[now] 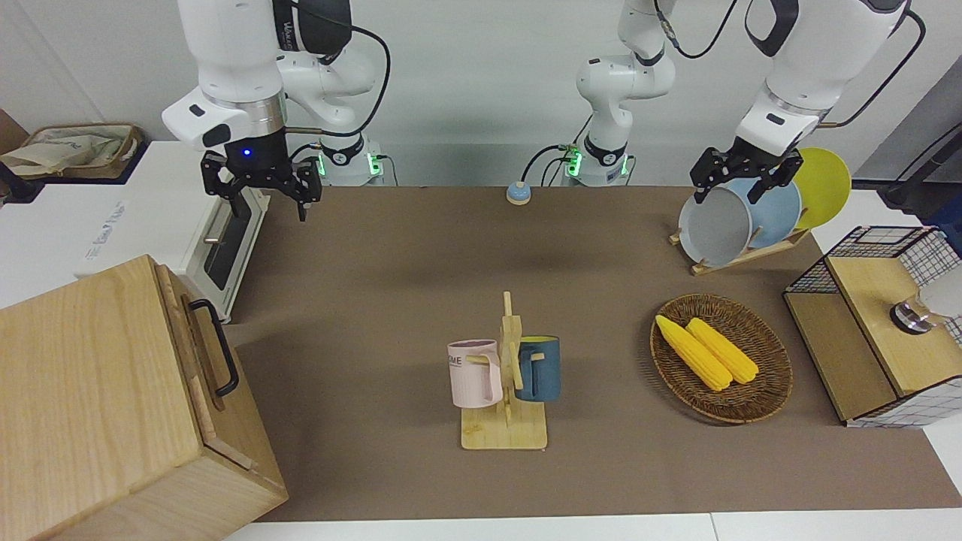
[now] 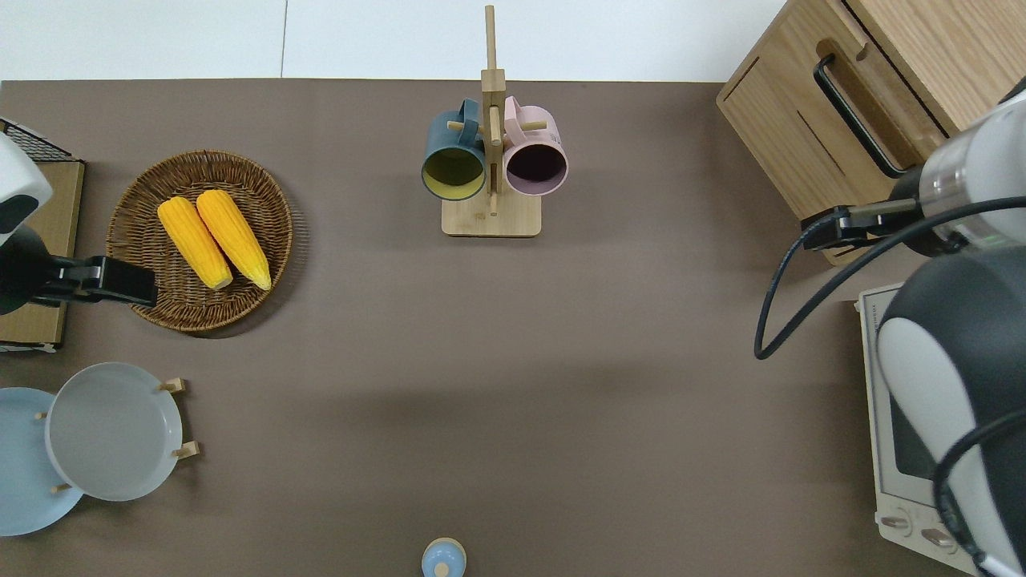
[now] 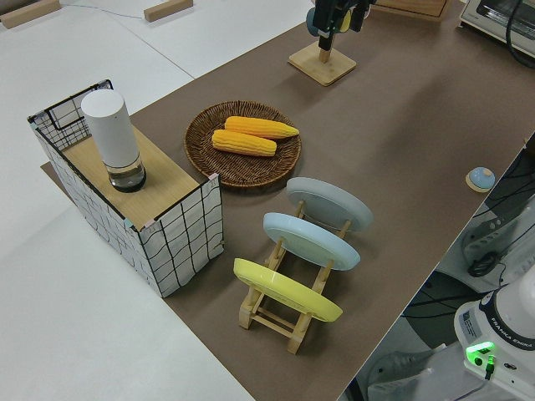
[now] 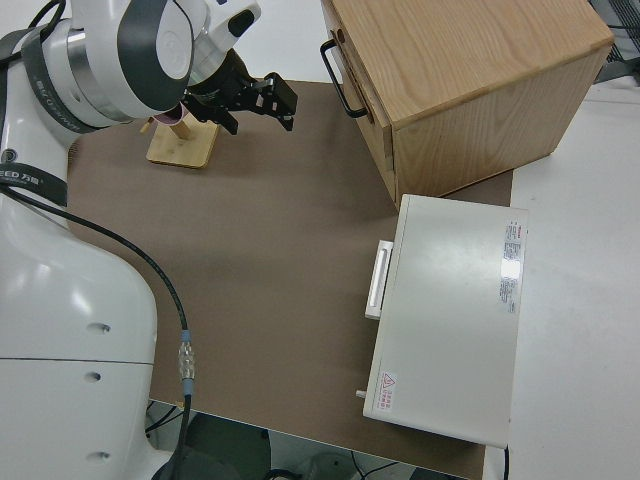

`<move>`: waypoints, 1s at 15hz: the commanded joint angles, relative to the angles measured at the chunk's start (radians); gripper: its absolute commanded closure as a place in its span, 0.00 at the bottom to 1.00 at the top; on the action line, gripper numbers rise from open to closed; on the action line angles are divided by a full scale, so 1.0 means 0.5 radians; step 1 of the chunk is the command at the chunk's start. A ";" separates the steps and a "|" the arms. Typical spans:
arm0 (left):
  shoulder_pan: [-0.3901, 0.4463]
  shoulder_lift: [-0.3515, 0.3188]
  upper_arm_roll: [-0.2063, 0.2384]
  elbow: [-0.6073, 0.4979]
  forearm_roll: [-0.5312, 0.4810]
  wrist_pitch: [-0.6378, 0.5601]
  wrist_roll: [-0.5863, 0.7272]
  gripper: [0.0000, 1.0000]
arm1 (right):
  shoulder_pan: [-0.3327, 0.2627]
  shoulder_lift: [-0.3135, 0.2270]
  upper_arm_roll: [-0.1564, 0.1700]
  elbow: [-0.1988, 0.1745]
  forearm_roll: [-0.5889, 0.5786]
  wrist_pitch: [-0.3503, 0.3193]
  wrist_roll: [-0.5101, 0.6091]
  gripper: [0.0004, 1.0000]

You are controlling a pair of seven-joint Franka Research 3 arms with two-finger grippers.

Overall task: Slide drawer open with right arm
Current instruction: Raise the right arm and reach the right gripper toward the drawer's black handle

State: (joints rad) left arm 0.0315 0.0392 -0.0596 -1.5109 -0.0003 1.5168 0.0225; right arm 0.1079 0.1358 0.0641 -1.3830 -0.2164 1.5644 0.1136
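Right arm's black two-finger gripper [image 1: 264,197], blue light on the wrist, hangs in the air with fingers spread apart and nothing between them. In the overhead view the arm's own bulk hides the fingertips, so I cannot fix exactly what they are over; it appears to be the mat near the white toaster oven with the silver bar handle [image 4: 440,320].

Farther from the robots than the fingers, at the right arm's end of the table: big plain light-wood box [image 1: 98,406]. The wide shallow light-wood drawer [image 2: 851,120] sits flush in its front, closed by the look of it. Black metal loop handle [image 1: 216,347] on the drawer front, well apart from the fingers.

Key relation: the handle's long axis runs level along the drawer front, which faces the middle of the table. Judgement: the fingers must travel away from the robots, drop to handle height, straddle the bar, then pull toward the table's middle.

Left arm parked; left gripper [image 1: 742,179] fingers look open, holding nothing.
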 commanded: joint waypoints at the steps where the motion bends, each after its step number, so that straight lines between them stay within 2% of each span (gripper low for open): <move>1: 0.008 0.023 -0.013 0.049 0.034 -0.039 0.019 0.01 | 0.140 0.008 0.001 -0.023 -0.291 -0.012 0.015 0.01; 4: 0.008 0.023 -0.013 0.052 0.034 -0.039 0.019 0.01 | 0.232 0.044 0.001 -0.023 -0.563 0.010 0.015 0.01; 6: 0.008 0.023 -0.013 0.052 0.034 -0.039 0.019 0.01 | 0.296 0.127 0.001 -0.023 -0.830 0.031 0.021 0.01; 10: 0.008 0.023 -0.013 0.052 0.034 -0.039 0.019 0.01 | 0.342 0.213 0.001 -0.032 -1.082 0.203 0.040 0.01; 12: 0.008 0.023 -0.013 0.052 0.034 -0.039 0.019 0.01 | 0.391 0.271 0.001 -0.038 -1.269 0.230 0.049 0.01; 15: 0.008 0.023 -0.013 0.049 0.034 -0.039 0.019 0.01 | 0.447 0.345 0.001 -0.163 -1.668 0.328 0.156 0.01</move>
State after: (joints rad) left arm 0.0315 0.0392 -0.0596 -1.5109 -0.0003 1.5168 0.0225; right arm 0.3078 0.2823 0.0683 -1.4018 -0.8964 1.6752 0.1221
